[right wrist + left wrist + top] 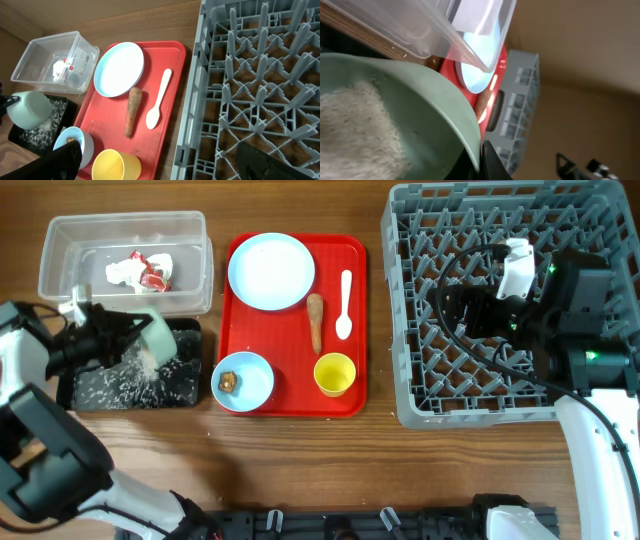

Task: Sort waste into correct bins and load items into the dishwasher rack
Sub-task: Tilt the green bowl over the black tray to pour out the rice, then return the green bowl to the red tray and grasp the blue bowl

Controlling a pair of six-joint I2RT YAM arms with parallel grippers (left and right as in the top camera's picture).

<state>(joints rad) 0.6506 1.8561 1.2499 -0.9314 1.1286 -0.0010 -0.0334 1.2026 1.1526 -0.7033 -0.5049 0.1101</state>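
White rice [355,125] sits in a pale blue bowl [160,330] tipped over the black bin [190,385], its rim pinched by the left gripper [132,338]. A slipping rim or overshoot could scatter grains across the worktop [300,460]. The right gripper [165,160] hangs wide and empty over the dishwasher rack [420,400].

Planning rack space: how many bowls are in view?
2. One bowl is tipped over the black bin, held by the left end effector; the second bowl sits on the red tray's near-left corner. None seems hidden.
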